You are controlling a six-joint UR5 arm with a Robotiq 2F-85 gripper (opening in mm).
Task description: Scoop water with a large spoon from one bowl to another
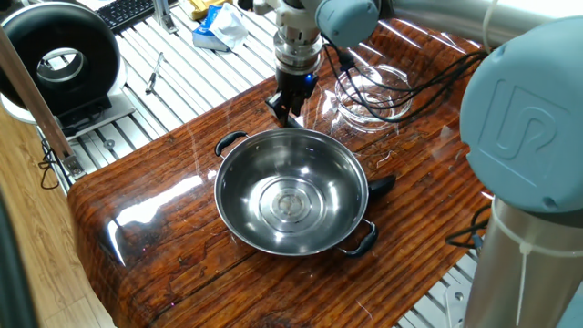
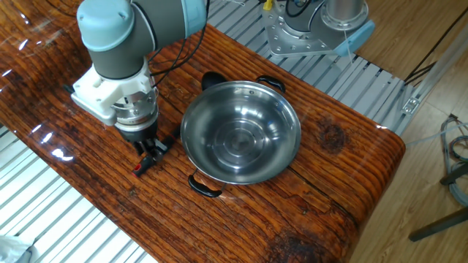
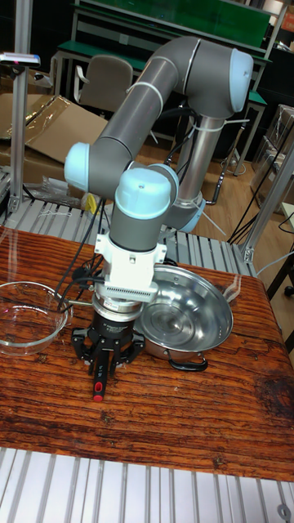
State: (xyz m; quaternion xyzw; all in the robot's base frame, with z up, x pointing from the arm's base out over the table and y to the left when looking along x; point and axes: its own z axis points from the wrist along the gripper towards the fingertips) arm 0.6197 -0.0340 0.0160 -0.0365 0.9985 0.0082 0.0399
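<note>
The large spoon is a black ladle lying on the wooden table beside the steel bowl (image 1: 239, 178) (image 2: 287, 139) (image 3: 211, 315). Its red-tipped handle end (image 2: 141, 167) (image 3: 97, 391) pokes out past my gripper, and its scoop head (image 1: 383, 184) (image 2: 212, 77) shows at the bowl's other side. The bowl hides the middle of the handle. My gripper (image 1: 288, 111) (image 2: 151, 148) (image 3: 100, 369) points straight down, half open around the handle near its end. Water shows only as shine in the steel bowl. The clear glass bowl (image 1: 375, 98) (image 3: 28, 317) stands just beyond the gripper.
Black cables (image 1: 428, 77) hang across the glass bowl. A round black device (image 1: 59, 64), a keyboard (image 1: 127, 11) and a blue-white bag (image 1: 219, 27) lie on the slatted bench past the table edge. The arm's base (image 2: 322, 29) is bolted behind the steel bowl.
</note>
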